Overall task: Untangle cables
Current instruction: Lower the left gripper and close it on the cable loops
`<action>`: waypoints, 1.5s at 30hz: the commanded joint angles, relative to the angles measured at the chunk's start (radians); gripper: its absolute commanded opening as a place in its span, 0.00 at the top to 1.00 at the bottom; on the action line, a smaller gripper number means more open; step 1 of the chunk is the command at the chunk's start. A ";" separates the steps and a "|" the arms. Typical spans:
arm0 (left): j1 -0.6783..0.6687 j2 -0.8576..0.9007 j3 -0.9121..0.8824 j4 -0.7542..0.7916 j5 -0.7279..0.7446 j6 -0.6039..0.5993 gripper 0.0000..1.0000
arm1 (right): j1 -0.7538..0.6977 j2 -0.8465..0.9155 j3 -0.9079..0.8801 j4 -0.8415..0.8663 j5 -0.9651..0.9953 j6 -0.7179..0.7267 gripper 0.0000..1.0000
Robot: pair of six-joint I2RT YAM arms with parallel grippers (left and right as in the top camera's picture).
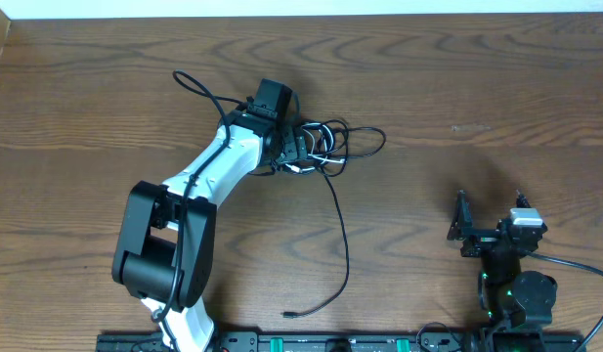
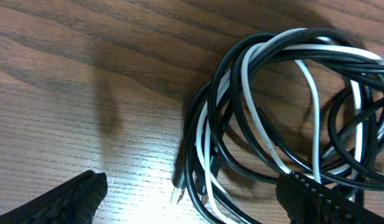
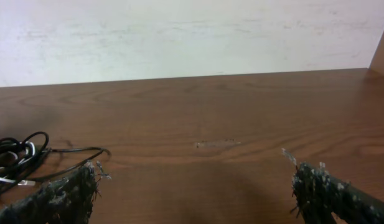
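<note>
Since the right claw lies nearest the base, what is its state? (Operator)

Released. Both fingers are spread wide above the counter, holding nothing and touching nothing. (Technician)

And the left claw, farther out? (Operator)

Also released, spread wide. It hangs low over the cables, which lie about mid-counter, well apart from the right claw. The bundle's edge lies between the fingers; one pad overlaps the coils in view. Contact cannot be confirmed. Nothing is gripped. (Technician)

Quantities? (Operator)

Two claws. One white cable. Several black cables; the exact number cannot be read in the knot. One bare metal plug tip shows at the bundle's edge. One black strand runs out toward the near edge, ending in a small plug. (Technician)

Materials? (Operator)

Cables: thin, round, glossy, wound in overlapping loops. Pads: black and ribbed on the left claw, rough and speckled on the right. Counter: brown wood grain. Beyond its far edge: a pale wall. (Technician)
</note>
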 commanded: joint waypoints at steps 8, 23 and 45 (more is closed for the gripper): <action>-0.032 0.002 0.020 0.043 -0.012 -0.018 0.08 | 0.005 -0.003 -0.001 -0.004 0.005 0.009 0.01; -0.099 0.003 0.020 0.056 -0.155 -0.129 0.08 | 0.005 -0.003 -0.001 -0.004 0.005 0.009 0.01; -0.098 0.067 0.018 0.060 -0.155 -0.129 0.08 | 0.005 -0.003 -0.001 -0.003 0.005 0.009 0.01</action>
